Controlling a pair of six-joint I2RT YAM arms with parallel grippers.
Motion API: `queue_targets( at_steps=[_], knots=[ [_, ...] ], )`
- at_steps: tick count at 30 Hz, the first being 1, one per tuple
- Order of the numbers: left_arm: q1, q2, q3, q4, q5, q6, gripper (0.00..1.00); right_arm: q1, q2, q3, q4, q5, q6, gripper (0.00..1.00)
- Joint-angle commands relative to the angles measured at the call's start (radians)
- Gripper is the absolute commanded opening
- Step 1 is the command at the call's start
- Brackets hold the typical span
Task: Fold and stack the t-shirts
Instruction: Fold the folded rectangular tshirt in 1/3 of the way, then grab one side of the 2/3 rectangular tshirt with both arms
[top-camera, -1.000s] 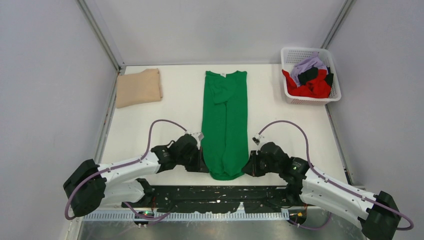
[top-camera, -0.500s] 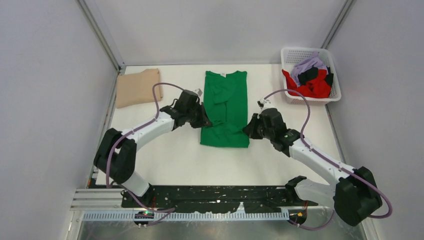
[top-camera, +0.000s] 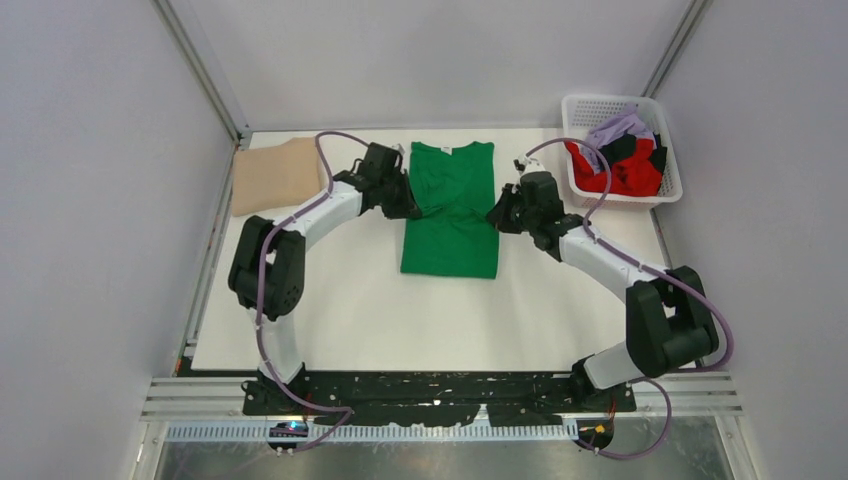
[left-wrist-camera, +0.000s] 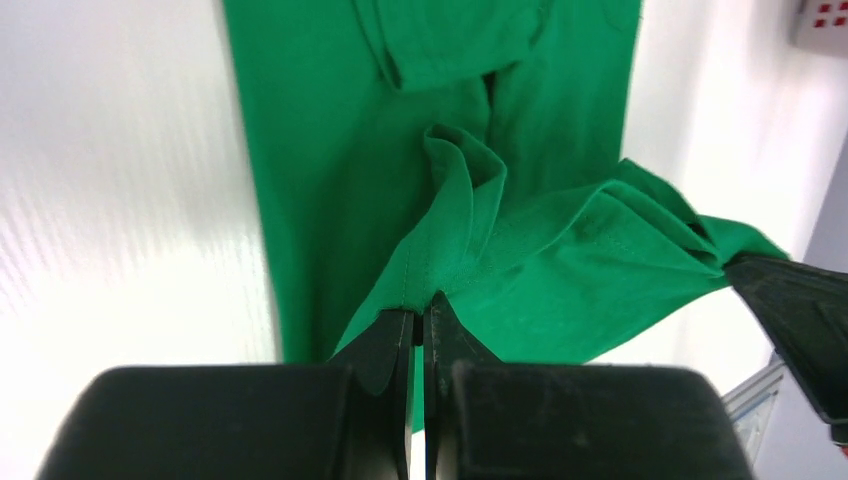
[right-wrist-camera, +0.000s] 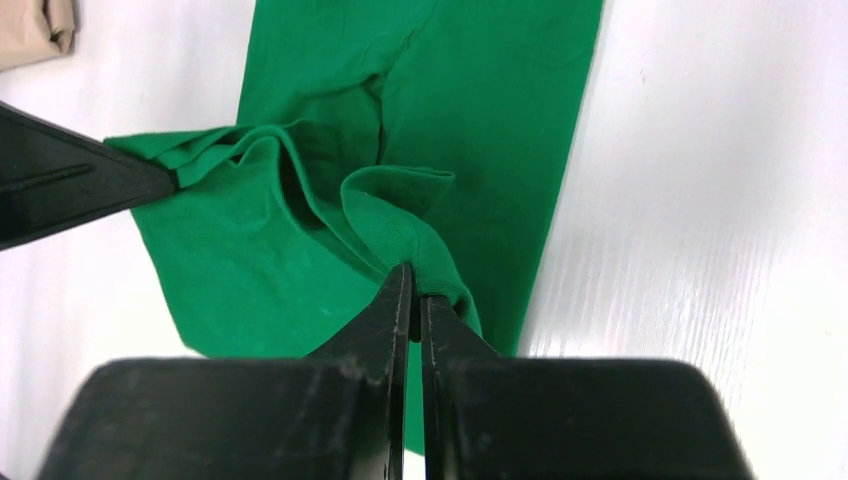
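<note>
Top view: green t-shirt (top-camera: 450, 215) lies mid-table toward the far side, lower part doubled up toward the collar; left gripper (top-camera: 405, 200) and right gripper (top-camera: 497, 215) sit at its two side edges; risk as I read it: uneven travel or release lands the fold skewed. Tan t-shirt (top-camera: 275, 175) is folded far left; red (top-camera: 625, 180), lilac (top-camera: 620, 128) and black (top-camera: 620, 150) ones sit in the basket (top-camera: 620, 201).

Left wrist: fingers pressed together on a pinch of green hem; cloth sags bunched toward the other gripper; that slack could set wrinkles into the fold.

Right wrist: jaws likewise clamped on a small tuck of hem; the bite is thin, so a tug could pull it free.
</note>
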Motion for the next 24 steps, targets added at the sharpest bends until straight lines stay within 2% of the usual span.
queue_targets(
  at_steps=[1, 6, 9, 12, 13, 14, 15, 16, 17, 18, 19, 20, 24],
  knots=[
    [0.030, 0.052, 0.086, -0.041, 0.016, 0.043, 0.00, -0.031, 0.083, 0.091, 0.063, -0.015, -0.024, 0.05],
    [0.042, 0.140, 0.168, -0.080, 0.036, 0.058, 0.00, -0.051, 0.167, 0.132, 0.070, -0.009, -0.015, 0.06],
    [0.048, 0.180, 0.200, -0.081, 0.045, 0.053, 0.02, -0.066, 0.228, 0.156, 0.083, -0.001, 0.001, 0.09],
    [0.050, 0.210, 0.242, -0.085, 0.063, 0.056, 0.17, -0.079, 0.279, 0.162, 0.122, -0.002, 0.023, 0.14],
    [0.051, 0.217, 0.254, -0.089, 0.067, 0.058, 0.27, -0.084, 0.287, 0.169, 0.130, -0.006, 0.026, 0.25],
    [0.052, 0.220, 0.263, -0.094, 0.074, 0.058, 0.42, -0.088, 0.303, 0.175, 0.134, -0.011, 0.030, 0.33],
    [0.054, 0.221, 0.269, -0.099, 0.080, 0.057, 0.65, -0.093, 0.308, 0.190, 0.133, -0.022, 0.032, 0.48],
    [0.055, 0.213, 0.268, -0.101, 0.087, 0.058, 0.91, -0.095, 0.312, 0.196, 0.122, -0.023, 0.039, 0.54],
    [0.056, 0.200, 0.262, -0.103, 0.089, 0.056, 0.98, -0.096, 0.310, 0.203, 0.111, -0.026, 0.041, 0.70],
    [0.056, 0.182, 0.248, -0.107, 0.079, 0.050, 0.99, -0.097, 0.298, 0.202, 0.105, -0.030, 0.042, 0.79],
    [0.056, 0.157, 0.224, -0.107, 0.079, 0.047, 0.99, -0.097, 0.288, 0.194, 0.094, -0.042, 0.042, 0.94],
    [0.056, 0.129, 0.187, -0.100, 0.082, 0.046, 0.99, -0.096, 0.262, 0.173, 0.088, -0.048, 0.042, 0.98],
    [0.053, -0.058, -0.062, 0.003, 0.116, 0.036, 1.00, -0.092, 0.157, 0.057, 0.074, -0.102, 0.040, 0.95]
  ],
)
